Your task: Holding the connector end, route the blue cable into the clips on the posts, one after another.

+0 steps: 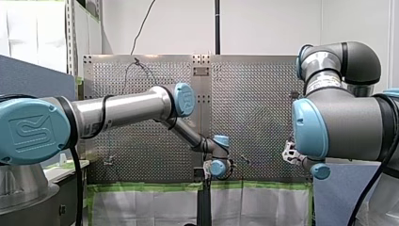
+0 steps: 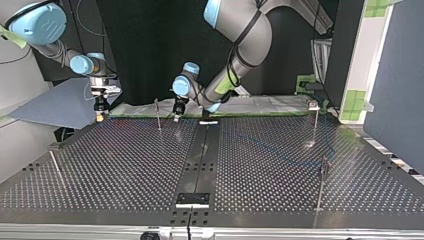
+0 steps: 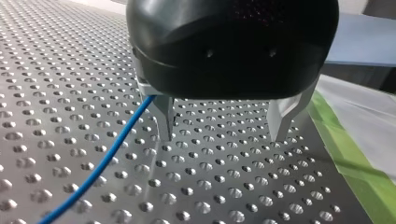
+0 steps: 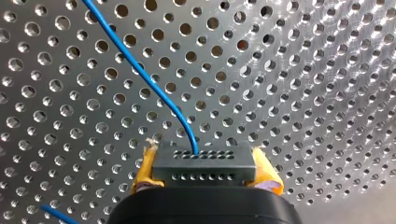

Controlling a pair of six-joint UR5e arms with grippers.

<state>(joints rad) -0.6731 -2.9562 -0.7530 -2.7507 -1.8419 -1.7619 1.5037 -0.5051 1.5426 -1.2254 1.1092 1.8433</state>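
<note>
The blue cable (image 4: 154,84) runs from a dark grey connector block (image 4: 204,173) out over the perforated plate. My right gripper (image 4: 205,161) is shut on that connector, a yellow pad (image 4: 268,179) on each side. In the top view my right gripper (image 2: 101,113) hangs at the plate's far left corner. My left gripper (image 3: 223,135) stands open just above the plate with nothing between its metal fingers (image 3: 163,122). The cable (image 3: 109,156) passes just outside one finger. In the top view my left gripper (image 2: 176,116) is beside a thin post (image 2: 158,115).
More posts stand on the plate: two at the top view's right (image 2: 316,125) (image 2: 323,182) and a leaning one at its left (image 2: 56,169). Green tape (image 3: 355,158) marks the plate's edge next to my left gripper. A dark centre strip (image 2: 200,160) divides the plate.
</note>
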